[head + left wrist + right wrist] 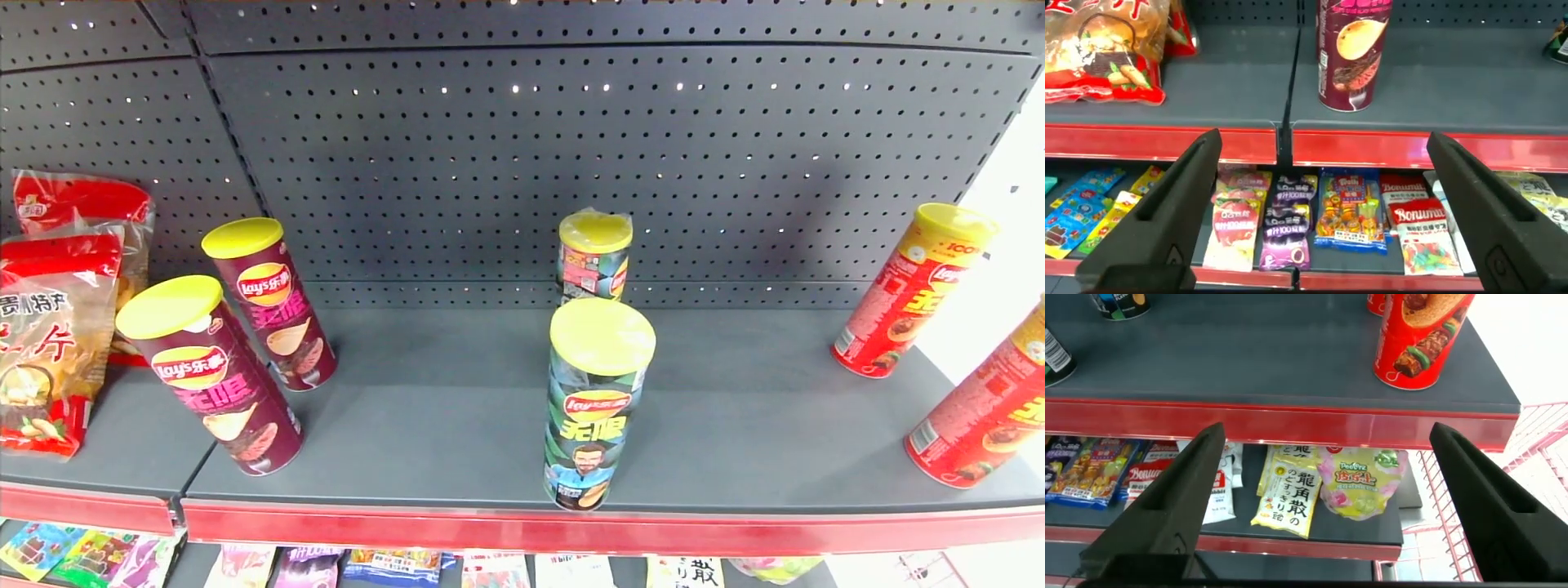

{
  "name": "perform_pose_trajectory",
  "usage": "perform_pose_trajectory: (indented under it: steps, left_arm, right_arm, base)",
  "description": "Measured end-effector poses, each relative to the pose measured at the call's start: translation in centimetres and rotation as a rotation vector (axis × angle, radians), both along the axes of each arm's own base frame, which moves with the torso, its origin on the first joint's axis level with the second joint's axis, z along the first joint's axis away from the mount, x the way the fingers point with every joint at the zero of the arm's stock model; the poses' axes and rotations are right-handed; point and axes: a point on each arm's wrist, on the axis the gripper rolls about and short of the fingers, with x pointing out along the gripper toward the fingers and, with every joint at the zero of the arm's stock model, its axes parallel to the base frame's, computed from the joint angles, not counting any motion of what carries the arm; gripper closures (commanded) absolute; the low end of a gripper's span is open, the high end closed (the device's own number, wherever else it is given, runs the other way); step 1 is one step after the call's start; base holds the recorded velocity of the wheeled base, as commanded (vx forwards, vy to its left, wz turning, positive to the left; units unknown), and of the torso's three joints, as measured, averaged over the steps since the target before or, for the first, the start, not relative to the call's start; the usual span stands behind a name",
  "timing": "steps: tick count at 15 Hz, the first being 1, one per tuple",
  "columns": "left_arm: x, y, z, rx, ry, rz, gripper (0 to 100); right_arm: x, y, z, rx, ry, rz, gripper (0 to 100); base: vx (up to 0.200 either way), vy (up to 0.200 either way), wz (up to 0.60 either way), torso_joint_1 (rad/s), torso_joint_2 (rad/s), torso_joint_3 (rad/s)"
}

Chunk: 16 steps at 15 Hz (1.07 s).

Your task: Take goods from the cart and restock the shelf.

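On the grey shelf (457, 408) stand two maroon chip cans (216, 376) (272, 300) at the left, two green-blue cans (594, 404) (593, 255) in the middle and two red cans (910, 290) (980, 408) at the right. My left gripper (1319, 216) is open below the shelf's red front edge (1372, 147), in front of a maroon can (1351, 53), holding nothing. My right gripper (1327, 510) is open too, empty, below the shelf edge (1290, 425) near a red can (1417, 339).
Red snack bags (49, 318) lean at the shelf's far left. A lower shelf holds several candy and snack packets (1351, 208) (1290, 494). A red wire cart (1527, 457) shows past the shelf's right end. The perforated back panel (571, 163) closes the rear.
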Motion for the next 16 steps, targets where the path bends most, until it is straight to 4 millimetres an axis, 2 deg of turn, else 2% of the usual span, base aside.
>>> perform_pose_trajectory:
  steps: [16]
  left_arm:
    - [0.00, 0.00, 0.00, -0.001, 0.000, 0.000, 0]
  right_arm:
    - [0.00, 0.00, 0.00, 0.002, 0.000, 0.001, 0]
  base:
    - [0.000, 0.000, 0.00, 0.000, 0.00, 0.000]
